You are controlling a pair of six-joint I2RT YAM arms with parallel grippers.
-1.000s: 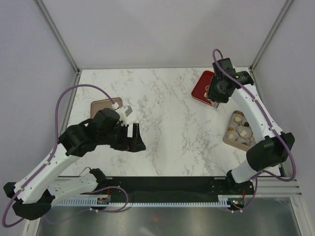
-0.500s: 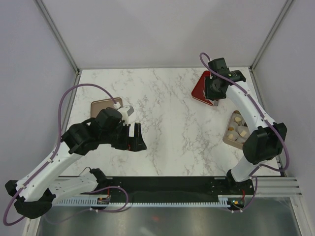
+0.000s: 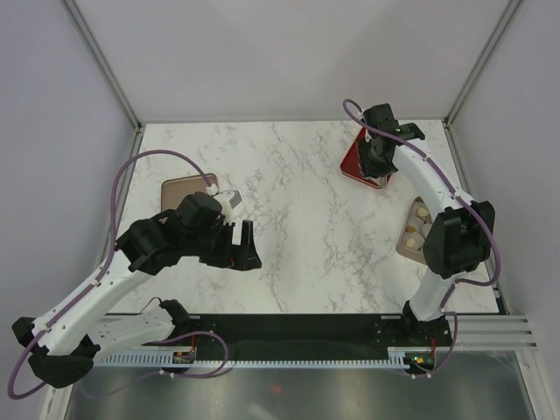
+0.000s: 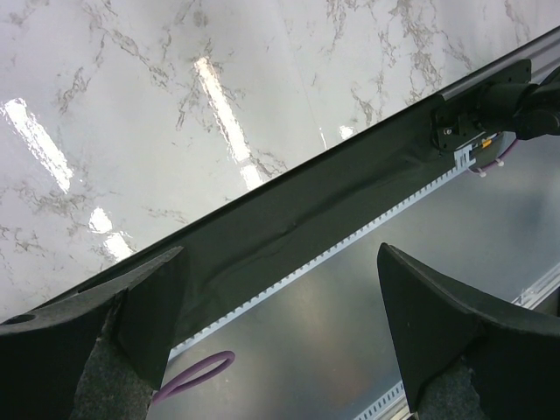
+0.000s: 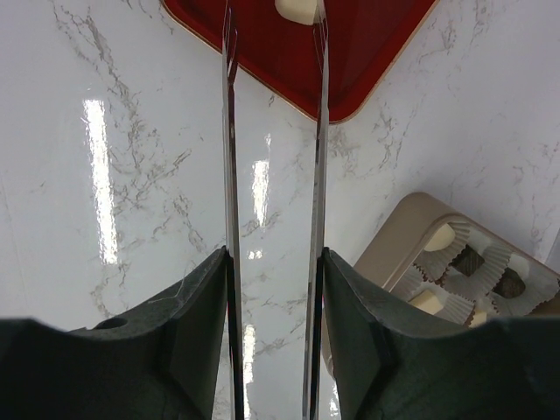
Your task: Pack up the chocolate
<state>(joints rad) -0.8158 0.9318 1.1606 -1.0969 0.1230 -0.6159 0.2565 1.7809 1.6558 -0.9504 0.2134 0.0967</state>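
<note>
One cream chocolate [image 5: 296,9] lies on the red tray [image 5: 367,44], at one o'clock on the table [image 3: 289,175], between the right gripper's [image 5: 274,13] parted blades. More fill the tan box [image 5: 394,241] at four o'clock. The left gripper [image 4: 280,350] is spread wide at eight.

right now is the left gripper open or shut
Open. In the left wrist view the left gripper has its jaws far apart, nothing between them.

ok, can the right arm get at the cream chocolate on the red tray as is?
Likely yes. The right fingers stand open either side of the cream chocolate on the red tray, nothing else between them. The tips run off the wrist view, so their height is unclear.
</note>
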